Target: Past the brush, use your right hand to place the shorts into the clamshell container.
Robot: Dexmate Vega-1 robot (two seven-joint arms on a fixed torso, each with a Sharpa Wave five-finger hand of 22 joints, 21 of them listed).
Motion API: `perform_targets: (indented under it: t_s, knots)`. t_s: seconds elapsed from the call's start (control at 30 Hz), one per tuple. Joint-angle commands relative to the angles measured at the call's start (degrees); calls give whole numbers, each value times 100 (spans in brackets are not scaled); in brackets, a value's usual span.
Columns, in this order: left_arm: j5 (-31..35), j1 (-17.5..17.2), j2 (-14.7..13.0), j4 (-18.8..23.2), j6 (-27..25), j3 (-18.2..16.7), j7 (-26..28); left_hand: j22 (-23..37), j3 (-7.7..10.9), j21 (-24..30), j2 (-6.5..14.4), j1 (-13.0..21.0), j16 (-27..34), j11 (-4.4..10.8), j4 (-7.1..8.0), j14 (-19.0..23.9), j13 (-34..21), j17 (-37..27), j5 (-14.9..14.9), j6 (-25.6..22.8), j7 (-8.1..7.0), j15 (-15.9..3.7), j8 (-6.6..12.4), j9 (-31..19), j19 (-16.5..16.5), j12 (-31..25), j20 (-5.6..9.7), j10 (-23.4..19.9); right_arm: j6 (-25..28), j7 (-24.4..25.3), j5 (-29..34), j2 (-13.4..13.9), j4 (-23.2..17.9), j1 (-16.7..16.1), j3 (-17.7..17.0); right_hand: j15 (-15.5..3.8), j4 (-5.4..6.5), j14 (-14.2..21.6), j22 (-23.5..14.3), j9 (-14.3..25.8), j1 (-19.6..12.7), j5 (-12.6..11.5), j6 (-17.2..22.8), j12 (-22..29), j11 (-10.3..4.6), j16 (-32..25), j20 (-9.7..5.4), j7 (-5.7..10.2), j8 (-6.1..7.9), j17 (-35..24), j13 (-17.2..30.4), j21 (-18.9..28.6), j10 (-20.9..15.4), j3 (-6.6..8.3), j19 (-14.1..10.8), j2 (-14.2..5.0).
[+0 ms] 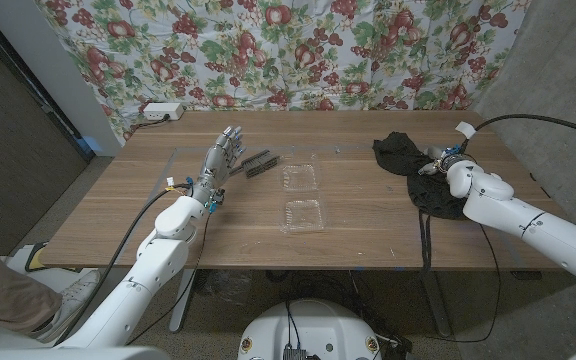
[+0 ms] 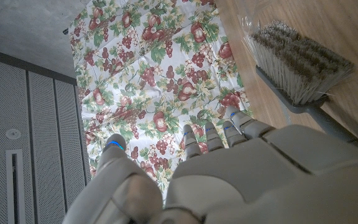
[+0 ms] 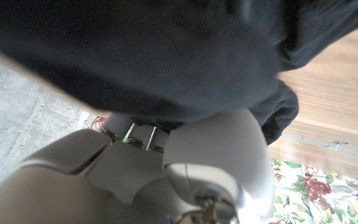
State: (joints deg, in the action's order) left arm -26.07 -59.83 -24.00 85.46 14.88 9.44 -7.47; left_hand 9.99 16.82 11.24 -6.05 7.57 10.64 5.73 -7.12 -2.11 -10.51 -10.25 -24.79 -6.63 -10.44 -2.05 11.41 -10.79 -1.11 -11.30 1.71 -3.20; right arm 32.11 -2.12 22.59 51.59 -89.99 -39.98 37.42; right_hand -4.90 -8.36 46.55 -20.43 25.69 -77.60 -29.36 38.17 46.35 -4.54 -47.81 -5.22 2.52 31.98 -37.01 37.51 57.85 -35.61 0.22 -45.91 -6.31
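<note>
One right hand (image 1: pixel 446 166) is buried in the black shorts (image 1: pixel 408 160), grip unclear; they are to go into the open clamshell container (image 1: pixel 301 196).

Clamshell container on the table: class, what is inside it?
The clamshell container lies open and clear; through it only the wooden table shows. The shorts are apart, at the right robot hand.

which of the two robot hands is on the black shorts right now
The right hand. It is at the shorts on the table's right side, fingers buried in the black cloth. The left hand stands open beside the brush, holding nothing.
</note>
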Motion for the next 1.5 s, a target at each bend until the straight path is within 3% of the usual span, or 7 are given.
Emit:
perform_targets:
  t_s: [0.03,0.57,1.5]
  knots:
    - [22,30,12,10,1,35,2,17,-21,0,37,-32,17,15,14,-55,-32,-14,-8,-25,-24,-324,1,-12,-31,-32,201,0,-179,676,-101,-20,-80,-278,-266,-827,9,490,-109,16,-430,148,650,37,-151,-225,-726,-27,242,106,-147,524,-693,33,-110,-241]
    - [28,-49,9,97,1,52,65,17,-30,1,42,-40,16,20,15,-56,-32,-13,-9,-43,-22,-325,6,-12,-36,-31,203,4,-143,788,-125,59,-263,-383,-347,-822,-51,730,-69,-171,-811,261,1205,-87,-64,-127,-783,-52,358,330,-283,965,-1040,63,-189,-96]
    - [13,48,13,-12,25,99,-13,17,-40,-1,54,-47,14,18,16,-62,-32,-13,-10,-56,-20,-322,7,-12,-35,-33,202,-1,-90,1448,-424,260,-1013,-905,-994,-817,28,966,81,-144,-922,302,1254,-130,40,66,-779,-83,418,345,-326,1134,-1121,50,-213,-68]
